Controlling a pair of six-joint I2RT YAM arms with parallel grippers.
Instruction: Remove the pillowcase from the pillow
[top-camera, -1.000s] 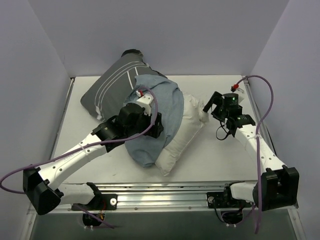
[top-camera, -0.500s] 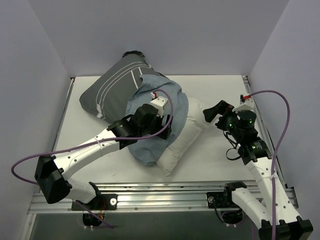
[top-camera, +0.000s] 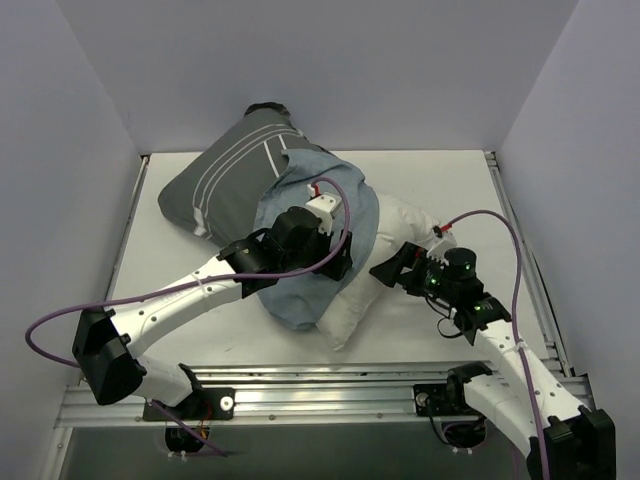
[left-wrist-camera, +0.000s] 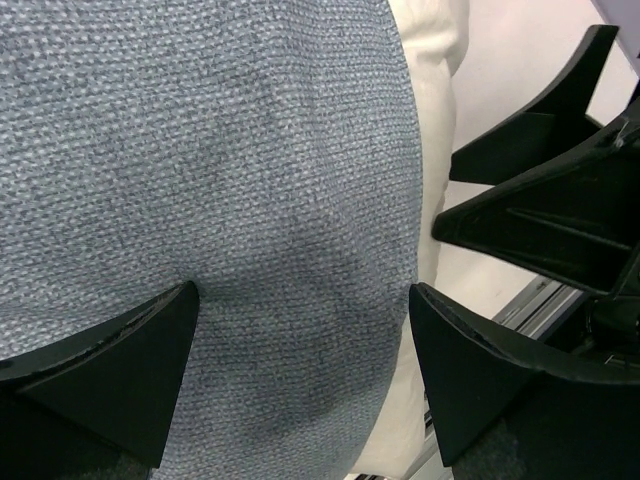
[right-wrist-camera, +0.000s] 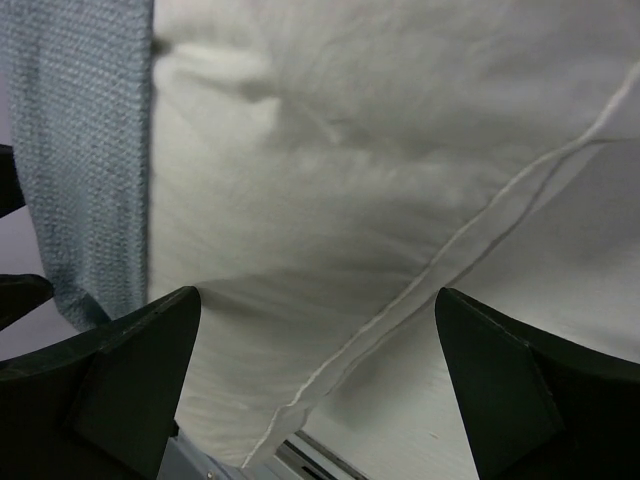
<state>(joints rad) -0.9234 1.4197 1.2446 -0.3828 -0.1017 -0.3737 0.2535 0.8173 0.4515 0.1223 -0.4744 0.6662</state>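
Note:
The white pillow (top-camera: 385, 262) lies across the middle of the table, its near half bare. The pillowcase (top-camera: 225, 175) still covers its far left end, dark grey and striped, with its lighter blue-grey inner side (top-camera: 300, 295) folded back over the middle. My left gripper (top-camera: 340, 262) is open, jaws wide, pressed down on the blue-grey cloth (left-wrist-camera: 220, 180). My right gripper (top-camera: 392, 268) is open, right at the pillow's near right edge, with the white seam (right-wrist-camera: 440, 265) between its fingers.
The right gripper's black fingers (left-wrist-camera: 540, 180) show at the right of the left wrist view. An aluminium rail (top-camera: 330, 385) runs along the table's near edge. Grey walls close in the left, back and right sides.
My right arm has swung from the far right down and left to the pillow's near right edge. My left gripper has moved a little right over the blue-grey cloth.

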